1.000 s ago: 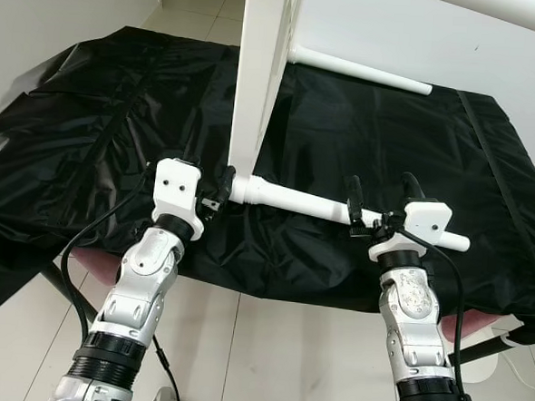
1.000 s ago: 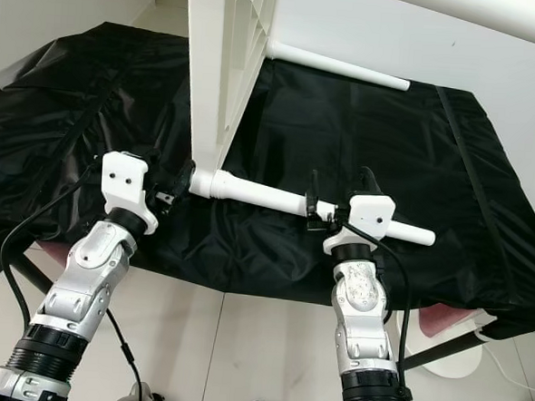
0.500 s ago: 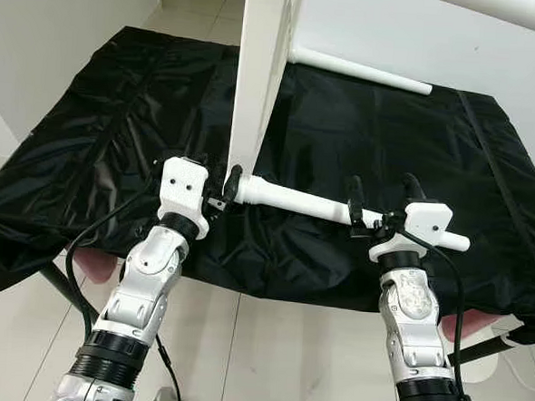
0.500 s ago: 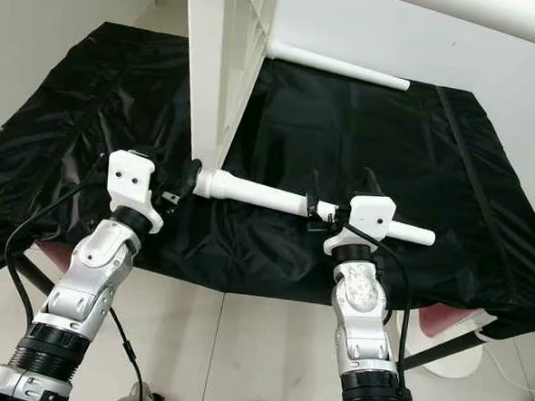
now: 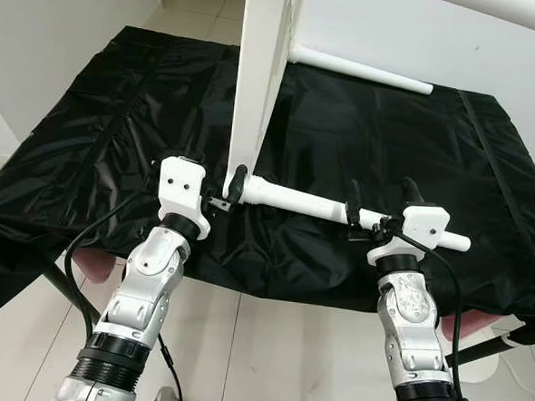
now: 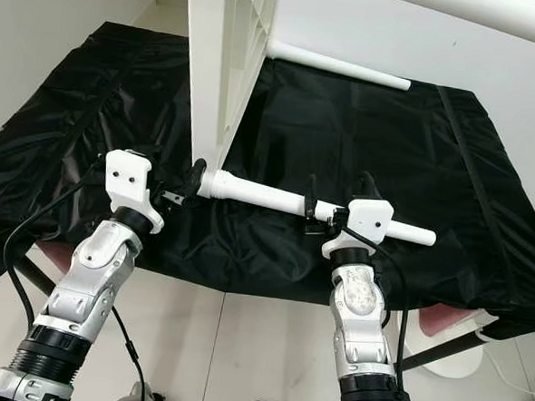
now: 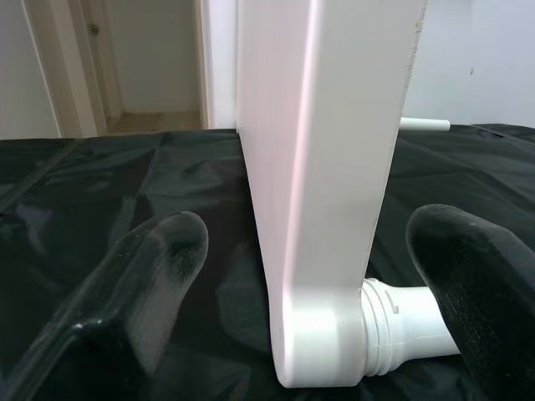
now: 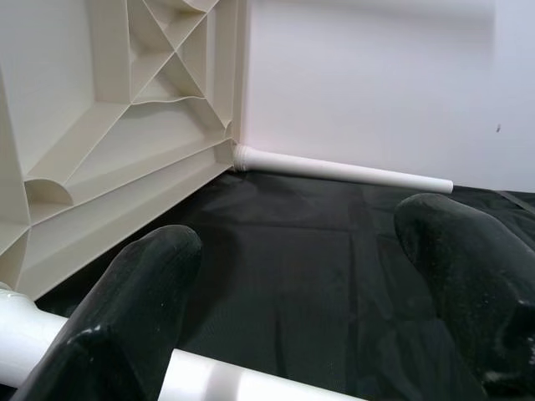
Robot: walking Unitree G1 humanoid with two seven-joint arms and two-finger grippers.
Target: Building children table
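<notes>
At tabletop [image 5: 257,82] corner, open left gripper [image 5: 227,187] straddles tabletop edge and open right gripper [image 5: 381,207] straddles rigid, smooth, likely slippery leg [image 5: 299,201]; grip mid-shaft.

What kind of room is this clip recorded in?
Probably a plain room in a home, set up as a work area: tiled floor, bare white walls, a doorway beyond, and a black sheet spread under the white tabletop.

- A crinkled black sheet [image 5: 117,128] is lying spread over a low surface, its near edge hanging down.
- Pale floor tiles [image 5: 268,346] are showing below it.
- A white wall [image 5: 51,24] is standing at the left.
- A doorway [image 7: 150,63] is opening beyond the sheet.
</notes>
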